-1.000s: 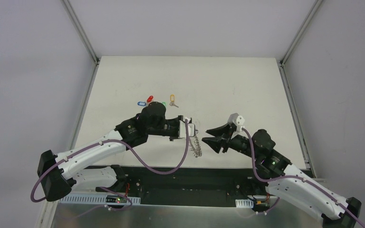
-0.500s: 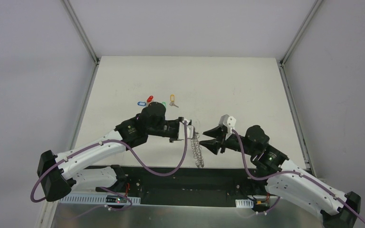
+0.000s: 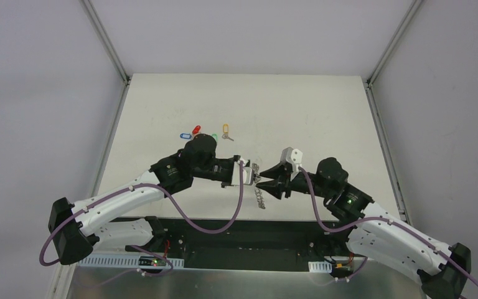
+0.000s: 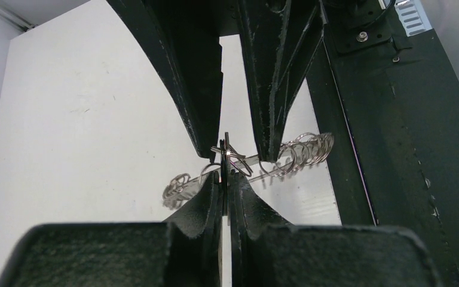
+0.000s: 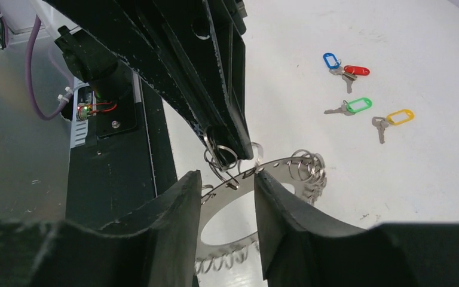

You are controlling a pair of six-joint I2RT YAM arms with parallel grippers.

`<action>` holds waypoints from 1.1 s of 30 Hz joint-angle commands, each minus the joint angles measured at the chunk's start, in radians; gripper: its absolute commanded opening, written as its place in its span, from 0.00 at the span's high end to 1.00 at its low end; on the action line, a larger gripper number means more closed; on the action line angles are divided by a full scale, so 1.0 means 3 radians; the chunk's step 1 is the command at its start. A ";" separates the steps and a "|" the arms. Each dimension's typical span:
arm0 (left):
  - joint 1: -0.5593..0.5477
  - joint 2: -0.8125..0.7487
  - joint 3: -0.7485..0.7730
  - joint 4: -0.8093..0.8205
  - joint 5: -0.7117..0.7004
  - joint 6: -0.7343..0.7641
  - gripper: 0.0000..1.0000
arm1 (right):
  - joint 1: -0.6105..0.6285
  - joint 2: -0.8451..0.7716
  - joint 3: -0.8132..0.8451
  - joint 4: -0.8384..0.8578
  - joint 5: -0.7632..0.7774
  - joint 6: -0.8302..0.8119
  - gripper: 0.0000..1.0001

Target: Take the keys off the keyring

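Observation:
The keyring (image 3: 259,198), a flat silvery ring strung with wire loops, hangs from my left gripper (image 3: 249,172) above the table's near side. That gripper (image 4: 226,179) is shut on a thin dark piece linked to the ring's top by small loops. My right gripper (image 3: 263,182) is open. Its fingertips (image 5: 194,178) flank the ring's plate (image 5: 287,167) just below the left gripper's tip, touching nothing that I can make out. Loose keys lie on the table beyond: blue tag (image 5: 331,60), red tag (image 5: 357,70), green tag (image 5: 358,105), yellow tag (image 5: 400,116).
The white table top lies right under the hanging ring. The loose keys (image 3: 205,132) sit in a cluster behind the left arm. Grey walls and frame rails bound the white table (image 3: 311,118).
My right gripper has moved left to meet the left gripper and now straddles the ring's top. The hanging ring has swung a little. The left arm has held still.

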 commanded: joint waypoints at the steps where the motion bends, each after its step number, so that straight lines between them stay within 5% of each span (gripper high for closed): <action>1: -0.0018 -0.0101 0.0005 0.0090 0.0150 0.0055 1.00 | -0.0002 0.0078 0.0172 0.0268 -0.0235 -0.0021 0.60; 7: -0.0017 -0.0127 0.0010 0.0093 0.0060 0.0063 1.00 | -0.0004 0.0056 0.0155 0.0249 -0.0186 0.0042 1.00; 21: -0.0020 -0.0155 -0.0012 0.0166 -0.0161 0.0068 1.00 | -0.0007 -0.0209 0.0155 -0.0094 0.0332 0.0570 1.00; 29: -0.0020 -0.0160 -0.0023 0.0172 -0.0139 0.0069 1.00 | -0.0015 -0.0426 -0.0065 0.0254 0.0849 0.0884 1.00; 33: -0.0021 -0.0152 -0.0023 0.0173 -0.0144 0.0073 1.00 | -0.0012 -0.0428 -0.0088 0.0215 0.0531 0.0855 1.00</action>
